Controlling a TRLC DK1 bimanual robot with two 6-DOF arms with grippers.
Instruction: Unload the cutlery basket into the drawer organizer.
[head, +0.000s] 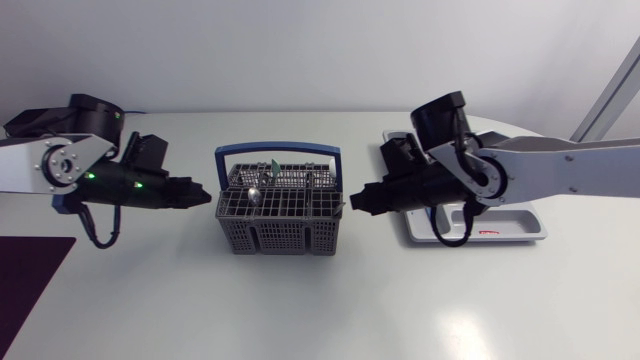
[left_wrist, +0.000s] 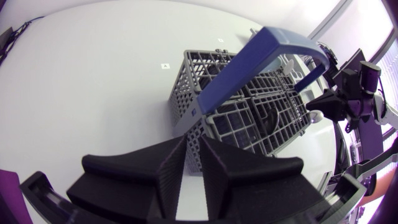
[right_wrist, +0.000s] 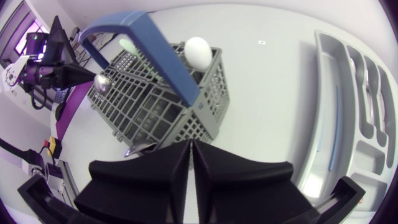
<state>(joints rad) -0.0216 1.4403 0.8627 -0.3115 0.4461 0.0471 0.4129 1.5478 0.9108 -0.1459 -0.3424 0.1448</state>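
Grey lattice cutlery basket (head: 278, 222) upright at the middle of the white table (head: 350, 310), its blue handle (head: 278, 150) arched over the top. Inside the basket: a metal spoon (head: 255, 193) with bowl upward, a green-tipped piece (head: 273, 166) just beside it toward the far wall, and, in the right wrist view, a white spoon bowl (right_wrist: 199, 51) rising above the rim at one corner. Other pieces too hidden by the grid to tell. Left gripper (head: 203, 196) level with the basket's left wall, just beside it and apart from it, fingers drawn together to a narrow slit and holding nothing. Right gripper (head: 353, 200) opposite, at the basket's right wall and very close to it, contact not possible to tell; fingers likewise pressed almost together, nothing between them. Drawer organizer (head: 505, 233), a pale grey tray with long compartments, to the right of the basket and apart from it, partly under the right arm (head: 560, 170); contents of its compartments not clear enough to tell. Dark purple mat (head: 30, 275) well to the left of the basket, at the table's edge, nearer the camera than the left arm (head: 40, 165).
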